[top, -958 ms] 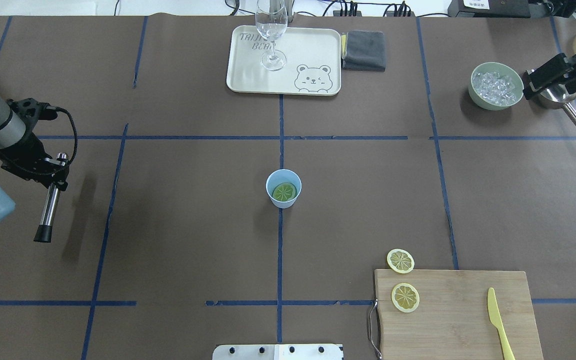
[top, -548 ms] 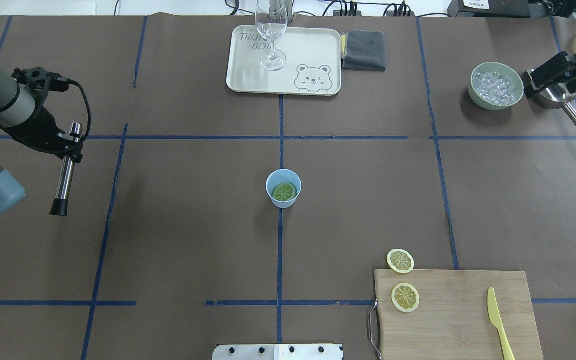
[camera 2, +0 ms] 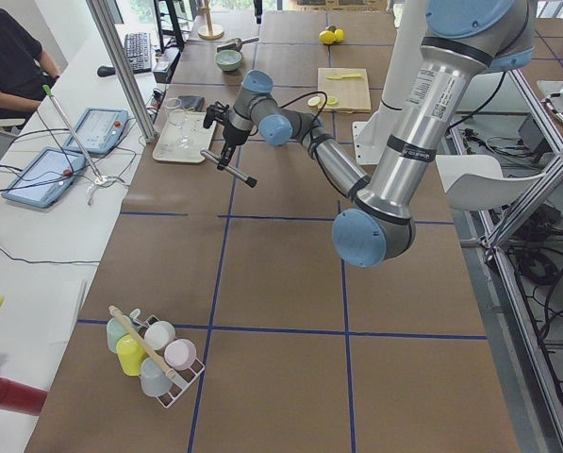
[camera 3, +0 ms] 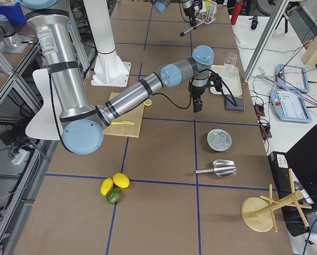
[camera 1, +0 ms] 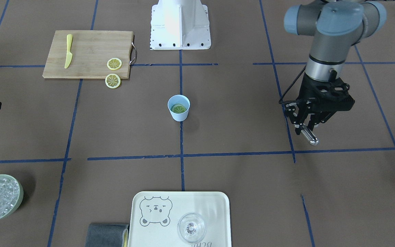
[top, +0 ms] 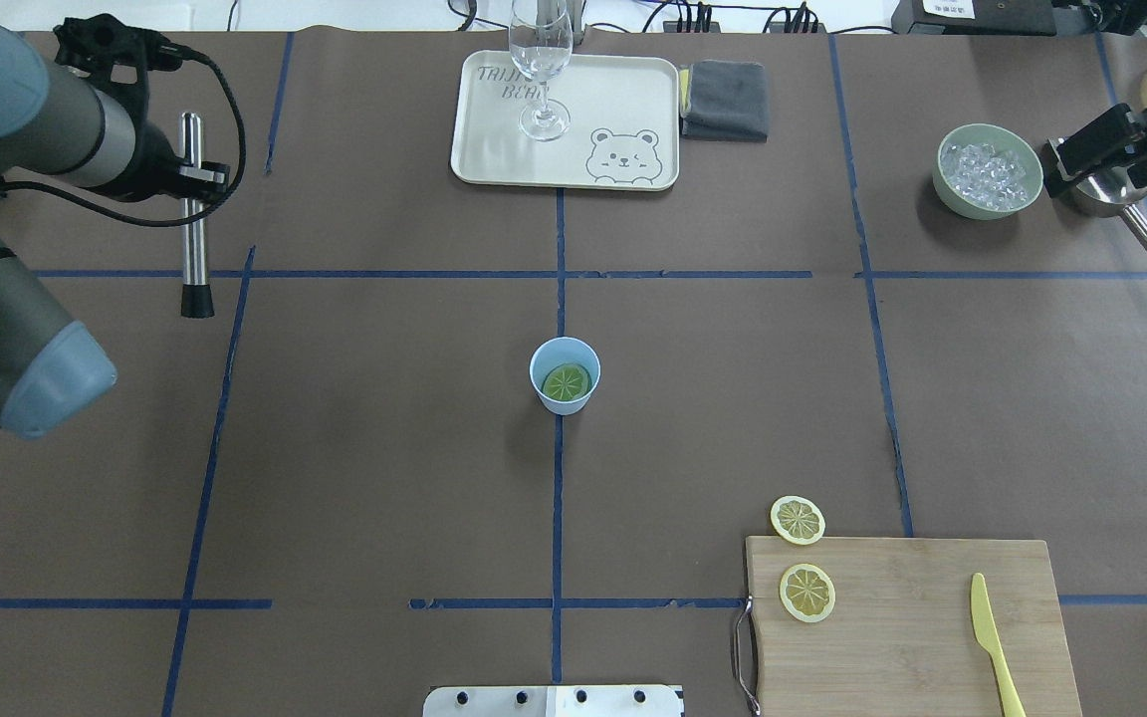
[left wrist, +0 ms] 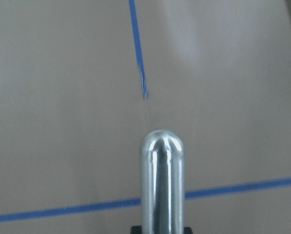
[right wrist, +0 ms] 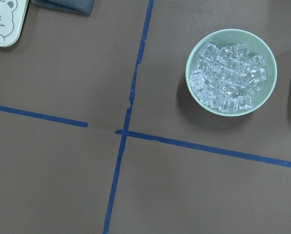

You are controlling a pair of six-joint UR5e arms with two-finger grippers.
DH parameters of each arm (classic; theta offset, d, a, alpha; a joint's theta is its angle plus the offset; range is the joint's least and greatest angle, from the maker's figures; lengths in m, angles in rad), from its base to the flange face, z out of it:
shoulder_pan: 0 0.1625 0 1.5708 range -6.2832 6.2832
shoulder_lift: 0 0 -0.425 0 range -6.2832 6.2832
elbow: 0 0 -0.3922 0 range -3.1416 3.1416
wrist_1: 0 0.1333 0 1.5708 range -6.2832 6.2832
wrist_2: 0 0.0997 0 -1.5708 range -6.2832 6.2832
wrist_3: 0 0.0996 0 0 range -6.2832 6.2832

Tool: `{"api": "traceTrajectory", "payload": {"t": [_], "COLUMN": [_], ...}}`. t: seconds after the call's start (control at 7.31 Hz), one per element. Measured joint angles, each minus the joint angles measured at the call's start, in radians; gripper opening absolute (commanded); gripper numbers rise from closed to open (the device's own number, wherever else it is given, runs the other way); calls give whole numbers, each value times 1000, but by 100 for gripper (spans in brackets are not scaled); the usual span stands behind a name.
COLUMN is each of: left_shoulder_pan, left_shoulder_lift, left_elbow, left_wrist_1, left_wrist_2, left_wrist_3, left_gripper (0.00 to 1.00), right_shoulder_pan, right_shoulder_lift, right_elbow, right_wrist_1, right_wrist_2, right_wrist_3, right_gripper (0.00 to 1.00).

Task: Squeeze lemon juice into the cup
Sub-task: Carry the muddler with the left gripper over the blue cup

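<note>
Plainly, the cup (top: 565,390) stands upright, lemon (top: 567,382) face-up inside — left pincer (top: 197,177) clamps a steel rod (top: 194,239).

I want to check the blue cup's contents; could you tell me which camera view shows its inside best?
The overhead exterior view: it looks into the cup and shows a greenish citrus slice inside. The front-facing view shows both, only smaller. I cannot find it in the side views; the wrist views miss it.
</note>
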Motion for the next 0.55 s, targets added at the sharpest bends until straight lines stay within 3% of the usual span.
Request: {"api": "traceTrajectory", "payload": {"t": [0.27,0.55], "left_shoulder_pan": [35,54], "left_shoulder_lift": [-39,-47], "left_elbow": [-62,-52], "left_wrist_1": [-65,-245], "left_wrist_2": [94,156], "left_wrist_3": [15,78], "left_gripper": [0,0], "right_shoulder_pan": [0,6], "right_shoulder_lift": [-1,-16], "right_elbow": [-1,-1], "right_wrist_1": [-4,-6], "right_wrist_2": [1,-1], "right_wrist_3": [0,-2], "right_gripper": [100,100]}}
